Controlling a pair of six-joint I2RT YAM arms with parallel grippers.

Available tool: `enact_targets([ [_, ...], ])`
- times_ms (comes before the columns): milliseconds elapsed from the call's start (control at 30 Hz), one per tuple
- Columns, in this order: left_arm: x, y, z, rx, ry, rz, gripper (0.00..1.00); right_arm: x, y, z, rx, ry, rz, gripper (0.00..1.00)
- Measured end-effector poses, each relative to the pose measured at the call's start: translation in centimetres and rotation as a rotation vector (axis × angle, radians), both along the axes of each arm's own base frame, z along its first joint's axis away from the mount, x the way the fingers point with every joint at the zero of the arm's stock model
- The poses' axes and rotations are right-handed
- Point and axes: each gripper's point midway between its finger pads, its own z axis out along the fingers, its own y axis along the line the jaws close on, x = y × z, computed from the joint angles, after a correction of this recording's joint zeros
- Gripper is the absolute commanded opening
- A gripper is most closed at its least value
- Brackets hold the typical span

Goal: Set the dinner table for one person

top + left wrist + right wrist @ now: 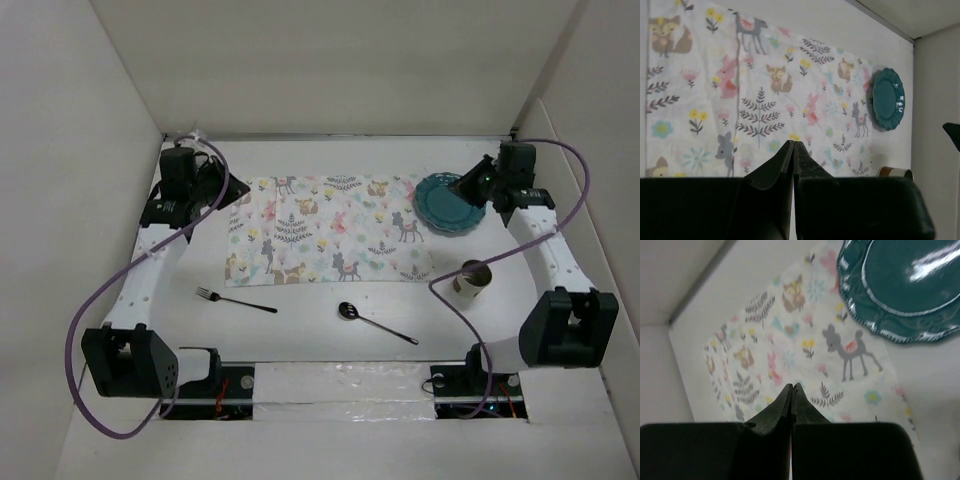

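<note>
The table (pixel 300 340) lies under the placemat (pixel 330 228) and spreads well past it on every side, white and flat. The placemat is spread flat on it, printed with deer, foxes and leaves.

The teal plate (pixel 450 203) sits at the placemat's far right corner, its rim at the cloth's edge. The cup (pixel 470 280) stands upright just off the placemat's near right corner. The fork (pixel 235 300) lies on the table off the placemat's near edge, toward its left end. The spoon (pixel 375 322) lies off that same edge farther right, bowl end closest to the cloth.

The left gripper (pixel 793 146) hangs by the placemat's far left corner, jaws pressed together and empty. The right gripper (pixel 792 388) hangs by the far right corner, at the plate, jaws likewise closed with nothing between them.
</note>
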Motion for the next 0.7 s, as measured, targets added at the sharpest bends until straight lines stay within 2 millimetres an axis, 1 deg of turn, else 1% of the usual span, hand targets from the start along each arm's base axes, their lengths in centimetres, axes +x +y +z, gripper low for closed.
enact_targets([
  [33, 0.5, -0.6, 0.8, -0.002, -0.025, -0.018, 0.00, 0.9, -2.3, -0.5, 0.010, 0.006, -0.066, 0.15],
  [67, 0.9, -1.4, 1.3, -0.002, -0.041, -0.042, 0.00, 1.7, -4.1, -0.7, 0.023, 0.001, -0.115, 0.33],
  [100, 1.4, -2.3, 1.9, -0.001, -0.060, -0.066, 0.00, 2.7, -6.0, -1.4, 0.037, 0.004, -0.169, 0.40],
  [133, 1.7, -3.6, 2.3, 0.005, -0.077, -0.098, 0.01, 3.4, -7.9, -2.3, 0.048, 0.013, -0.217, 0.48],
  [167, 1.8, -4.9, 2.7, 0.017, -0.093, -0.131, 0.03, 4.1, -9.9, -3.6, 0.056, 0.031, -0.265, 0.57],
  [200, 1.8, -6.7, 3.1, 0.032, -0.110, -0.175, 0.11, 4.5, -11.6, -5.1, 0.072, 0.061, -0.305, 0.64],
  [233, 1.8, -8.7, 3.6, 0.043, -0.135, -0.225, 0.16, 4.6, -13.6, -7.3, 0.086, 0.110, -0.353, 0.64],
  [267, 1.3, -10.7, 3.8, 0.063, -0.153, -0.274, 0.21, 4.5, -14.8, -8.7, 0.100, 0.140, -0.380, 0.65],
  [300, 0.9, -12.2, 4.2, 0.079, -0.172, -0.308, 0.25, 4.4, -15.8, -10.2, 0.117, 0.173, -0.404, 0.65],
  [333, 0.5, -13.6, 4.4, 0.085, -0.193, -0.338, 0.31, 4.3, -16.6, -11.2, 0.128, 0.195, -0.418, 0.65],
  [400, -0.8, -15.9, 4.5, 0.086, -0.209, -0.404, 0.34, 4.0, -17.7, -12.9, 0.150, 0.234, -0.443, 0.66],
  [433, -1.3, -16.6, 4.4, 0.081, -0.216, -0.425, 0.36, 3.9, -18.0, -13.5, 0.160, 0.246, -0.449, 0.66],
  [500, -1.5, -16.7, 3.5, 0.082, -0.209, -0.430, 0.38, 3.8, -18.2, -14.4, 0.183, 0.267, -0.452, 0.66],
  [533, -1.6, -16.5, 2.8, 0.085, -0.197, -0.427, 0.40, 3.8, -18.1, -14.9, 0.191, 0.277, -0.451, 0.66],
  [633, -2.0, -15.6, 0.0, 0.106, -0.137, -0.415, 0.41, 3.9, -17.9, -16.2, 0.216, 0.302, -0.450, 0.65],
  [700, -2.4, -15.2, -1.2, 0.120, -0.106, -0.410, 0.41, 3.9, -17.8, -17.0, 0.232, 0.317, -0.448, 0.64],
])
